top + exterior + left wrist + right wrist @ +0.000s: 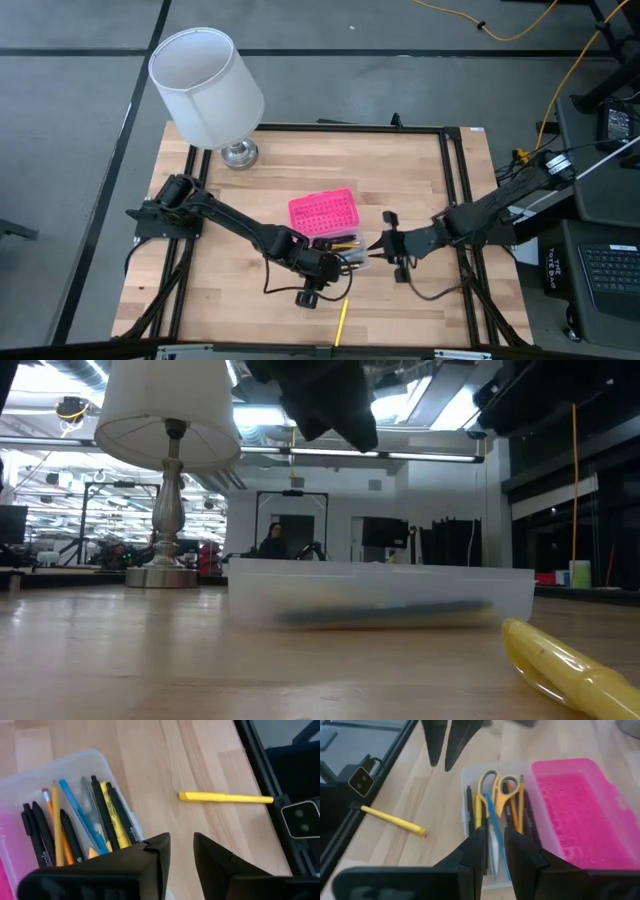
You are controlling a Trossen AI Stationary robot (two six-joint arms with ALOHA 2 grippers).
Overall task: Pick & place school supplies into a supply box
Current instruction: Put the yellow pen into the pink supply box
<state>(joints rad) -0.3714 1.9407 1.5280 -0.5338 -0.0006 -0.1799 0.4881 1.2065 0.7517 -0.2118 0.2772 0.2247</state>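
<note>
The supply box's clear base (345, 250) sits flat on the wooden table, its pink dotted lid (322, 212) open beside it toward the far edge. Inside the base (470, 772) lie black, yellow, orange and blue pens and pencils (82, 820) and yellow-handled scissors (495, 782). One yellow pen (341, 320) lies alone on the table near the near edge. My left gripper (182, 847) hovers open and empty at the base's near-left corner. My right gripper (495, 847) hangs over the base's right end, its fingers a little apart, holding nothing.
A lamp with a white shade (205, 85) stands on its metal foot (238, 152) at the far left of the table. A black frame rail (452, 180) runs round the table. Bare wood lies left of the box. The two grippers are close together.
</note>
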